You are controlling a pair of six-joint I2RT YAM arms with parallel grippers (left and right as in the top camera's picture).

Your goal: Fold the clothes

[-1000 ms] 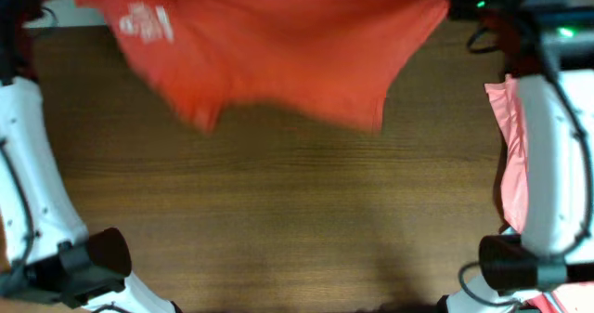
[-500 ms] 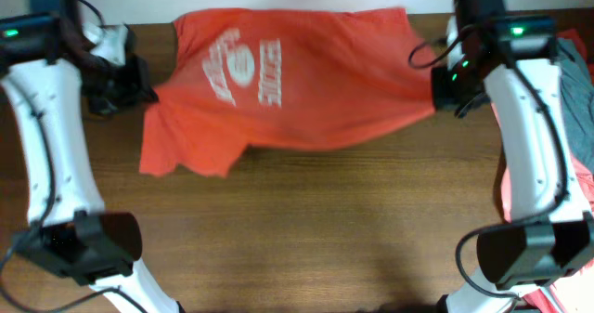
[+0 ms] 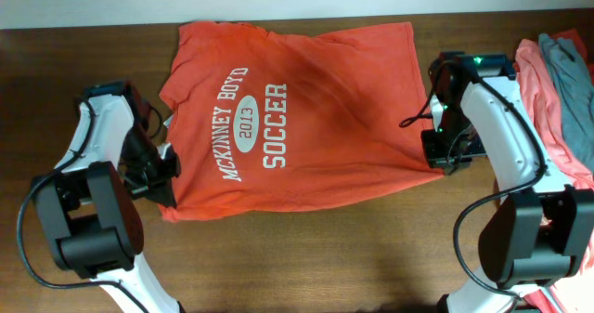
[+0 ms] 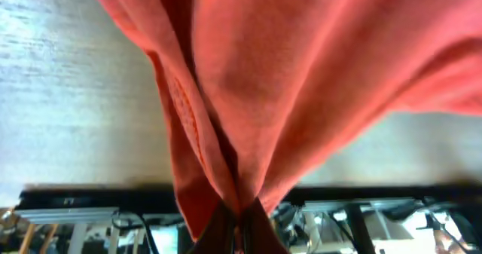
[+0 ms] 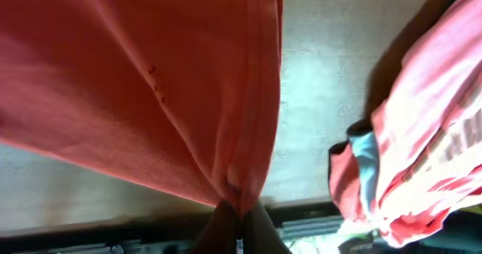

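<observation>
An orange-red T-shirt (image 3: 316,109) with white "McKinney Boyd 2013 Soccer" print lies spread print-up across the far half of the wooden table (image 3: 306,257). My left gripper (image 3: 167,178) is shut on the shirt's near-left corner, where the fabric bunches. In the left wrist view the cloth (image 4: 286,73) runs straight up from the closed left gripper (image 4: 241,225). My right gripper (image 3: 444,160) is shut on the near-right corner. In the right wrist view a hemmed edge (image 5: 260,96) gathers into the closed right gripper (image 5: 239,225).
A pile of other clothes sits at the table's right edge: salmon-pink shirts (image 3: 543,99) with a grey garment (image 3: 571,67) on top. The pile (image 5: 422,133) also shows in the right wrist view. Bare wood runs along the near side.
The shirt, held stretched and partly lifted between both arms before, has come down and now lies partly on the table with the print showing, its near edge still held up. Both grippers moved toward the near side, keeping their grip.
</observation>
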